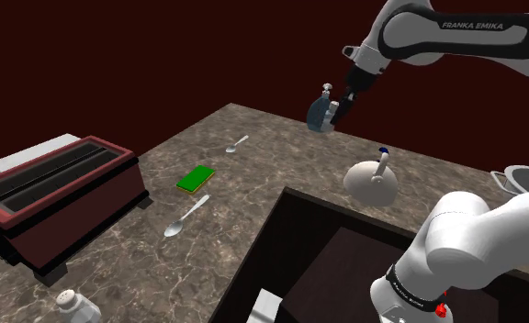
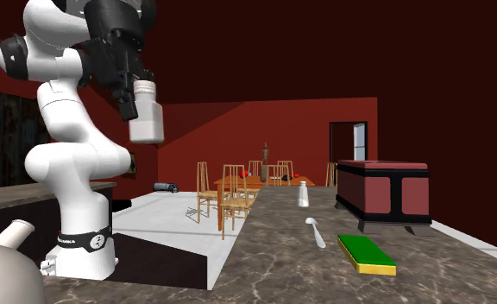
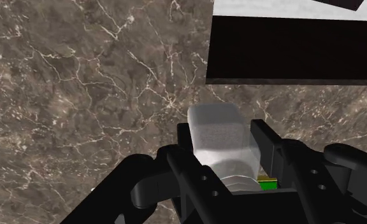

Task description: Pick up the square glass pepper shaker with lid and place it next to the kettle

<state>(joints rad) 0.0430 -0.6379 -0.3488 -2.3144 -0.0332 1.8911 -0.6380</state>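
Observation:
My black gripper (image 1: 342, 101) is shut on the square glass pepper shaker (image 1: 323, 112), which hangs tilted in the air above the far edge of the marble counter (image 1: 253, 193). In the second exterior view the shaker (image 2: 147, 119) hangs below the gripper (image 2: 133, 97), with its lid end up in the fingers. The wrist view has the pale glass body (image 3: 218, 143) clasped between the two fingers (image 3: 268, 145), with counter below it. The white kettle (image 1: 368, 179) stands on the counter below the gripper and nearer the stand. It also sits at the second exterior view's lower left (image 2: 5, 259).
A dark red box-shaped appliance (image 1: 56, 197) sits at the shoulder view's left. A green sponge (image 1: 196, 179) and two spoons (image 1: 238, 144) (image 1: 185, 217) lie mid-counter. A second white shaker (image 1: 70, 303) stands at the near edge. A dark recess (image 1: 345, 266) opens beside the stand.

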